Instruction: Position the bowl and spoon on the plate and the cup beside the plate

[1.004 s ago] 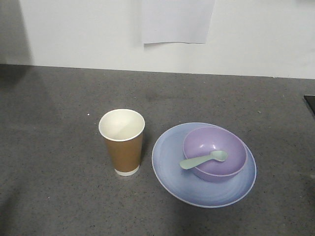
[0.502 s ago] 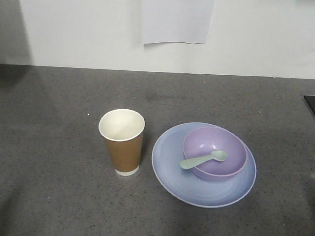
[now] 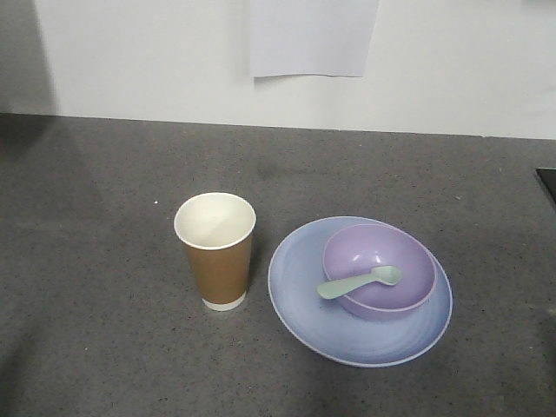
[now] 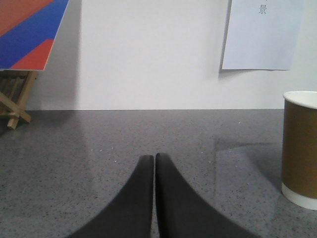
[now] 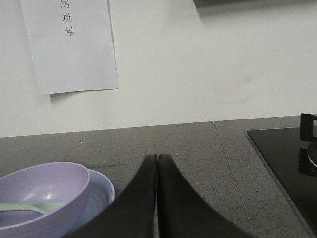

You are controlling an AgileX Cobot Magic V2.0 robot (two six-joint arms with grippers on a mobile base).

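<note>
On the grey counter the pale blue plate (image 3: 304,295) holds the lilac bowl (image 3: 408,261) on its right half. The mint-green spoon (image 3: 358,282) lies across the bowl, scoop inside and handle over the left rim. The brown paper cup (image 3: 215,252) stands upright just left of the plate. Neither arm shows in the front view. In the left wrist view my left gripper (image 4: 154,157) is shut and empty, low over the counter, with the cup (image 4: 300,148) to its right. My right gripper (image 5: 157,157) is shut and empty, right of the bowl (image 5: 44,191) and plate (image 5: 101,191).
A white wall with a taped paper sheet (image 3: 313,36) backs the counter. A black stovetop (image 5: 287,158) lies at the counter's right end. A wooden easel with a red and blue board (image 4: 22,49) stands at the far left.
</note>
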